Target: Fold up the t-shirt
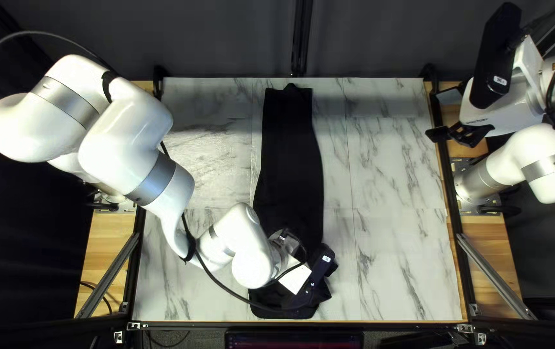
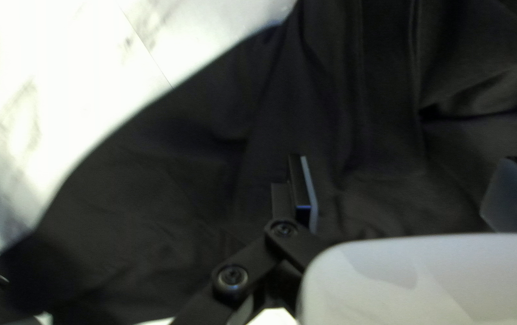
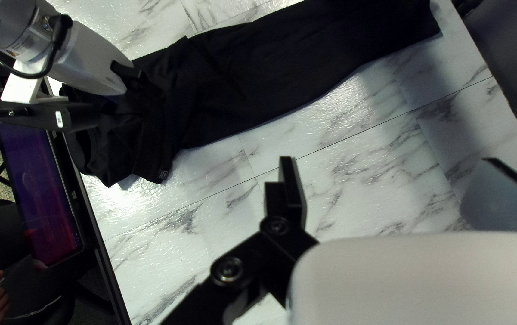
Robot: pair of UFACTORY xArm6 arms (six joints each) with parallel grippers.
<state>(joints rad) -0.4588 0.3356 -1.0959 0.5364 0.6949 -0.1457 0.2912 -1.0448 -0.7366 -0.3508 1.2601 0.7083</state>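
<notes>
Black garment (image 1: 288, 148), black fingers (image 3: 293, 189); white tabletop (image 1: 394, 258) with grey marble veining; white arms (image 1: 122, 129) with grey bands (image 1: 151, 184).

Noted as one long, narrow black garment (image 1: 290, 155), plain dark cloth. Lies flat, lengthwise from near the far edge of the marbled tabletop (image 1: 394, 168) to its near edge, close to mid-width. Smooth along most of the far stretch; slimmer at the far end, with a small raised tuft there. Rumpled and bunched at the near end, with overlapping folds, long creases and a straight seam. Bears a small pale mark (image 3: 163, 174) beside the bunched edge.
</notes>
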